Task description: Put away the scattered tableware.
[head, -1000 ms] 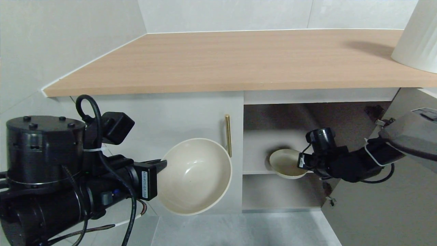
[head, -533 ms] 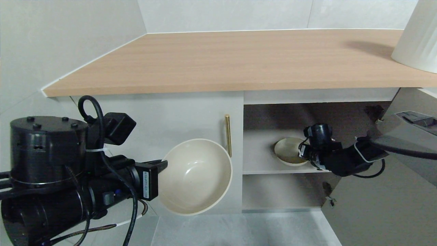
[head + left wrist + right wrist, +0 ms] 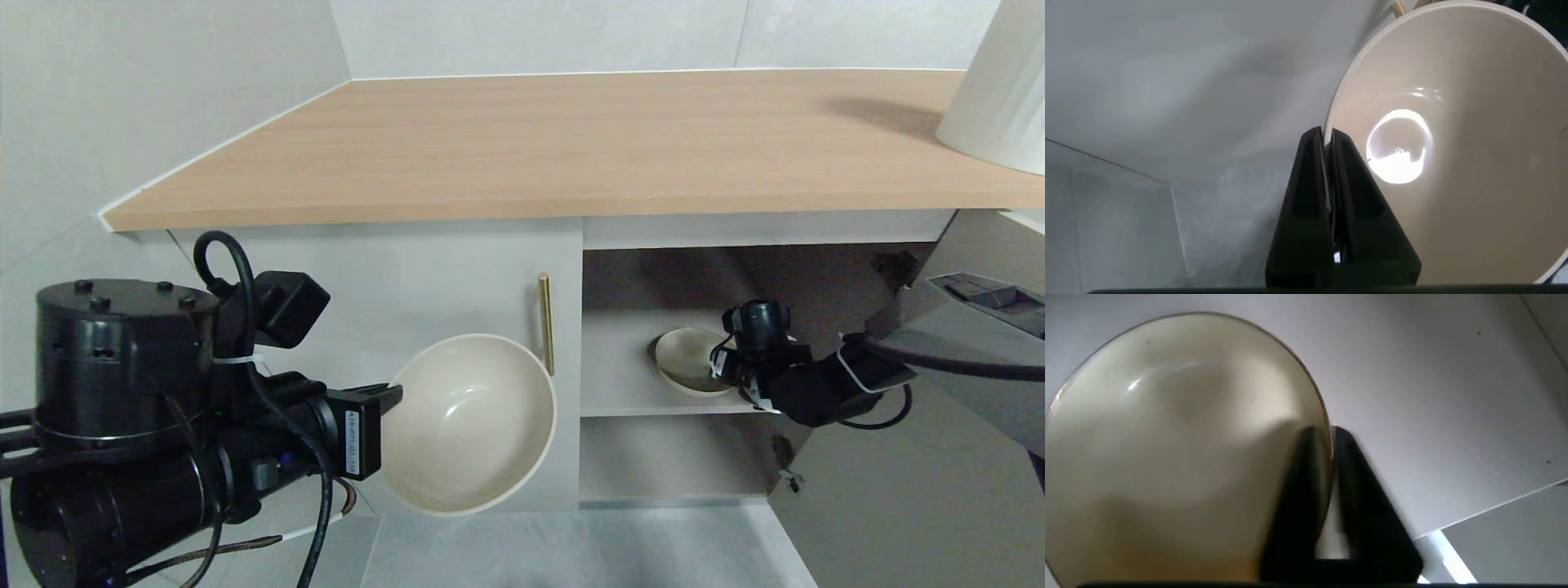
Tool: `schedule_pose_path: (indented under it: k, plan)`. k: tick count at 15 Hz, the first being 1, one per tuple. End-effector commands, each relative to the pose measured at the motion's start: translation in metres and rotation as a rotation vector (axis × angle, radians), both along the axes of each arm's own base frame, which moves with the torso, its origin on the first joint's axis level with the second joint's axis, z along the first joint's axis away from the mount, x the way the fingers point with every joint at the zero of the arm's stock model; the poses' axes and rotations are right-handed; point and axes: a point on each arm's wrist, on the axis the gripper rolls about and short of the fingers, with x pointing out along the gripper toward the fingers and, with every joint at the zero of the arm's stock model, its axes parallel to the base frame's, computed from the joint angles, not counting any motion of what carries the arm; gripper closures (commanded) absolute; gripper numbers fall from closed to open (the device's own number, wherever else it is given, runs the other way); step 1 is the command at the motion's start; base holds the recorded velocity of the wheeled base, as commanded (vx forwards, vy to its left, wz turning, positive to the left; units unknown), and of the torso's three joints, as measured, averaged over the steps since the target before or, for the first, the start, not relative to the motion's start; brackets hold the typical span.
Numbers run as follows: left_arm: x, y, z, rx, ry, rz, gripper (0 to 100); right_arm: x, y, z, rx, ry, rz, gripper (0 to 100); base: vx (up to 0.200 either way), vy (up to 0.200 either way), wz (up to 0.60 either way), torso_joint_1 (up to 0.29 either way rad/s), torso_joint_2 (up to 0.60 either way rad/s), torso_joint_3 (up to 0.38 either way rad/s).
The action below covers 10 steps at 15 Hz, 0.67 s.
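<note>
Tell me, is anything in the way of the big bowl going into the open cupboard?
Yes, partly. The right claw is over the cupboard shelf, opening at the small bowl. The big bowl hangs in the left claw before the closed door.

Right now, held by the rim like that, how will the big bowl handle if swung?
Likely rigid: the big bowl shows no flex with the left gripper pinching one rim spot. Glossy glare inside suggests slick walls, so it may pivot in that pinch. Looks hard-shelled; a knock on the door handle might chip it.
</note>
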Motion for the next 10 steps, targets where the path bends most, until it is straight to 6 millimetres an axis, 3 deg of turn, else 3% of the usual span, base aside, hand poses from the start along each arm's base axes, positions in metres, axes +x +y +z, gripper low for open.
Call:
schedule_pose_path:
  k: [1,2,4,6,8,9,10]
  plan:
    - [0.001,0.000,-0.001,0.003,0.002,0.000,100,-0.008,-0.001,0.016,0.009,-0.021,0.006,0,0.000,0.000,0.00,0.000,0.00,0.000]
    - [0.002,-0.001,-0.002,0.007,0.009,0.000,100,-0.015,-0.002,0.026,0.016,-0.031,0.015,0,0.000,0.000,0.00,0.000,0.00,0.000]
    - [0.004,-0.003,-0.005,0.014,0.017,0.000,100,-0.046,0.001,0.058,0.055,-0.044,0.106,0,0.000,0.000,0.00,0.000,0.00,0.000]
    - [0.004,-0.003,-0.005,0.025,0.013,-0.009,100,-0.093,0.008,0.096,0.127,-0.064,0.299,0,0.000,0.000,0.00,0.000,0.00,0.000]
    - [0.009,-0.011,-0.008,0.090,0.007,-0.055,100,-0.156,0.015,0.136,0.122,-0.017,0.508,0,0.000,0.000,0.00,0.000,0.00,0.000]
    - [0.011,-0.020,-0.016,0.113,0.029,-0.083,100,-0.179,0.017,0.152,0.132,-0.004,0.572,0,0.000,0.000,0.00,0.000,0.00,0.000]
    - [0.012,-0.025,-0.021,0.127,0.045,-0.100,100,-0.191,0.018,0.161,0.136,0.001,0.604,0,0.000,0.000,0.00,0.000,0.00,0.000]
